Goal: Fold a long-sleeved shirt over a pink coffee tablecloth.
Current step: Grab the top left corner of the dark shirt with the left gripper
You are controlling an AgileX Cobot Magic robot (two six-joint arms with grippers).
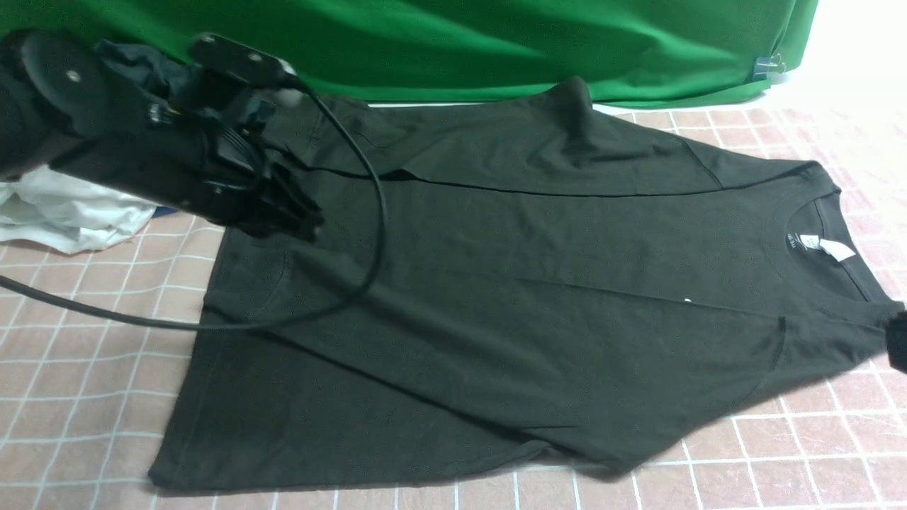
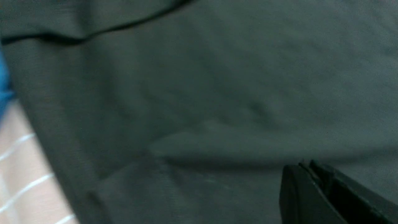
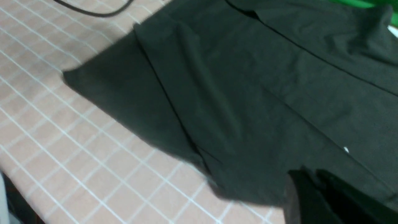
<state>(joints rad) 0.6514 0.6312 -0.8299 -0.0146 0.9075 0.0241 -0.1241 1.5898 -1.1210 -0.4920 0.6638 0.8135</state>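
The black long-sleeved shirt (image 1: 538,283) lies flat on the pink coffee tablecloth (image 1: 85,368), with both long sides folded in over its body. Its collar and white neck label (image 1: 836,249) are at the right and its hem at the left. My left gripper (image 1: 301,219) hovers over the hem end at the far left. In the left wrist view the left gripper (image 2: 306,165) is shut just above the shirt (image 2: 217,77), with nothing seen between its fingers. My right gripper (image 1: 896,343) is cut off at the right edge by the near shoulder. In the right wrist view the right gripper (image 3: 309,174) looks shut above the shirt (image 3: 248,93).
A heap of white, blue and dark garments (image 1: 64,205) lies at the far left behind my left arm. A black cable (image 1: 375,212) loops from that arm over the shirt and across the cloth. The green backdrop cloth (image 1: 496,42) hangs along the back edge.
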